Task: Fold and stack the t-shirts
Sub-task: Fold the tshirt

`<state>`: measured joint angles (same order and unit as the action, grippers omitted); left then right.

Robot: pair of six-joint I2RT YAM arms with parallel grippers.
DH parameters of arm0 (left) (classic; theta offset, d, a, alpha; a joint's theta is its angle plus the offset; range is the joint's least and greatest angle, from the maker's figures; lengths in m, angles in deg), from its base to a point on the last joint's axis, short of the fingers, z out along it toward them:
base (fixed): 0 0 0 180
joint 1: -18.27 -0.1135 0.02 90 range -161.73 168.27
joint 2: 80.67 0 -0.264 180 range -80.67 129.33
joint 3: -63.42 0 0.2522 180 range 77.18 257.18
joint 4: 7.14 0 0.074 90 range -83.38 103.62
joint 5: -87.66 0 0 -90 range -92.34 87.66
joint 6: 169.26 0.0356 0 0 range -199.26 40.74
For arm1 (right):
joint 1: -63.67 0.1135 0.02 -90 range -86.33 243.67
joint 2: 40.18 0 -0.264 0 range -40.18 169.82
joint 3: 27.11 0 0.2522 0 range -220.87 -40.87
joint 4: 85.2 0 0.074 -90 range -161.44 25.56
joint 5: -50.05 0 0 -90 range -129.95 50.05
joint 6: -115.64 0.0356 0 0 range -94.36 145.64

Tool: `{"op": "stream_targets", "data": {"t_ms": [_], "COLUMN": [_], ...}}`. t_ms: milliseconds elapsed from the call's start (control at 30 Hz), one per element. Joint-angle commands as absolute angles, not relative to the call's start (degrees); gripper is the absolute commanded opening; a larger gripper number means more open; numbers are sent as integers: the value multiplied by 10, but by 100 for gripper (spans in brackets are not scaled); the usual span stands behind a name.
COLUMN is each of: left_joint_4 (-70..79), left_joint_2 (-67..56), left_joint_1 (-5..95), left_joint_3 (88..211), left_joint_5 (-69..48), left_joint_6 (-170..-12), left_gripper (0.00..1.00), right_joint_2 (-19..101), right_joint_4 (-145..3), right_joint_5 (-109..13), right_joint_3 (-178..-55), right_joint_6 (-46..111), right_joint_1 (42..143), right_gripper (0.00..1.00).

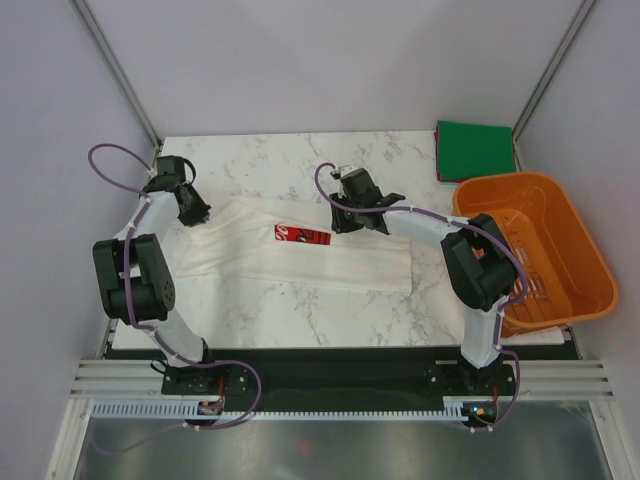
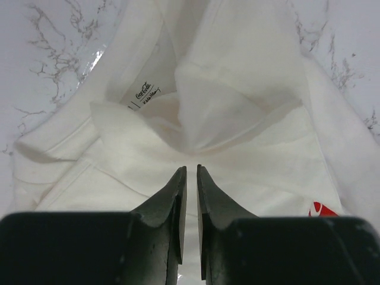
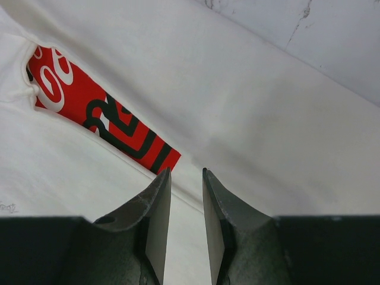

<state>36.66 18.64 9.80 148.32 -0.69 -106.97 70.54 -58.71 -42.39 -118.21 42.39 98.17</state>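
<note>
Left gripper (image 2: 190, 170): held over the collar end of the white t-shirt (image 1: 340, 265), fingers drawn nearly together; whether cloth was pinched could not be told.
Right gripper (image 3: 186, 172): likewise narrowed, grip not discernible, placed beside the red print (image 1: 302, 236).
White t-shirt: laid as a long strip across the table (image 1: 260, 160).
Green t-shirt (image 1: 474, 150): folded square, kept at the far right corner.

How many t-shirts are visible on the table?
2. The white t-shirt lies in the middle of the table; the green t-shirt sits folded at the far right corner. More may hide under it.
</note>
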Motion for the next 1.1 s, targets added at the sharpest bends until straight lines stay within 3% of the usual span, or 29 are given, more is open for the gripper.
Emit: {"op": "stream_targets", "data": {"t_ms": [0, 200, 300, 400, 633, 1067], "left_joint_4": [356, 351, 297, 290, 298, 314], "left_joint_2": [138, 120, 136, 180, 253, 339], "left_joint_1": [100, 107, 112, 117, 126, 141], "left_joint_3": [1477, 1467, 1472, 1514, 1590, 1634], "left_joint_5": [2, 2, -63, -133, -151, -143], "left_joint_6": [-1057, -1052, -1016, -976, -897, -840], "left_gripper": [19, 24, 46, 52, 66, 64], "right_joint_2": [685, 680, 682, 685, 698, 718], "right_joint_4": [-592, -590, -589, -589, -583, -575], "right_joint_5": [-411, -407, -407, -413, -403, -390], "right_joint_3": [-1172, -1165, -1168, -1172, -1179, -1203], "right_joint_6": [432, 431, 431, 431, 419, 401], "right_joint_1": [981, 981, 982, 982, 982, 977], "right_gripper": [36, 36, 36, 36, 36, 36]}}
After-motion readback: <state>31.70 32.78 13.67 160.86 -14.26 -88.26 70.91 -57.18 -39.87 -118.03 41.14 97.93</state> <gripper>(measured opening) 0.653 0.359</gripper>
